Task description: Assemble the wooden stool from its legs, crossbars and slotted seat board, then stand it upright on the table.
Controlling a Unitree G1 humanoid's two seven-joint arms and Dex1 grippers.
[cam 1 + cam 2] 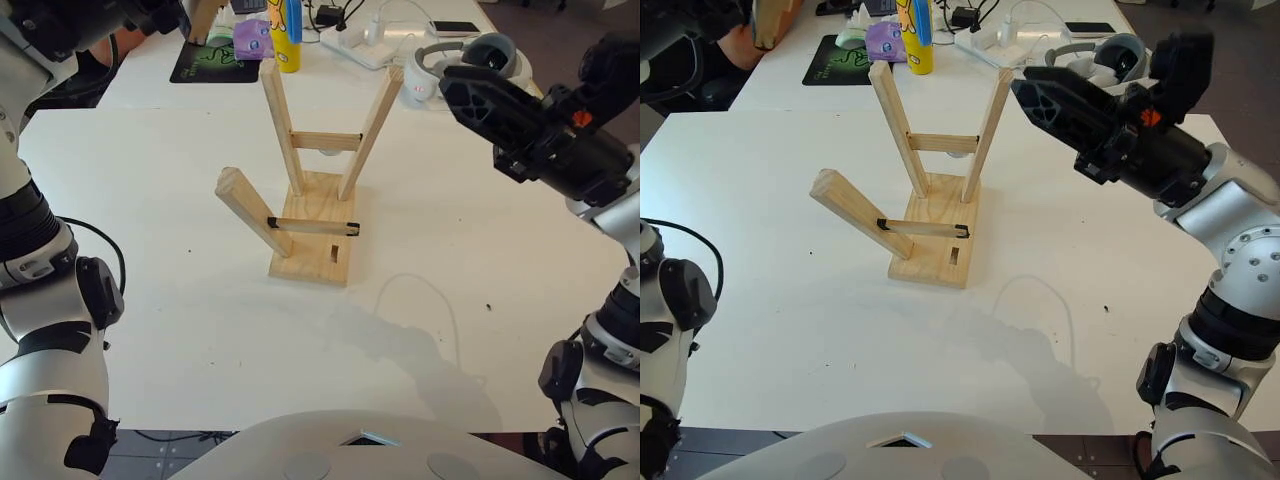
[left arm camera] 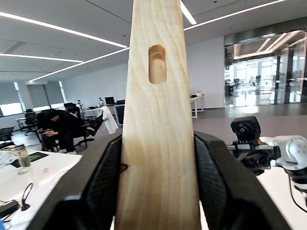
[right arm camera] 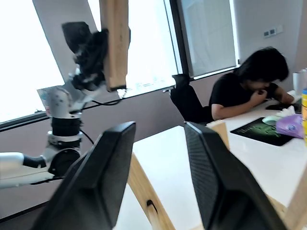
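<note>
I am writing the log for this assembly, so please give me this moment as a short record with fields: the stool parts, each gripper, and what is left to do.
seat board: lies flat on the table
upright legs: two, standing on the board, joined by a crossbar
third leg: tilted, leaning left, joined to a lower crossbar
left gripper: shut on the fourth leg, held up
right gripper: open, empty
left to do: fit the fourth leg, turn the stool upright
</note>
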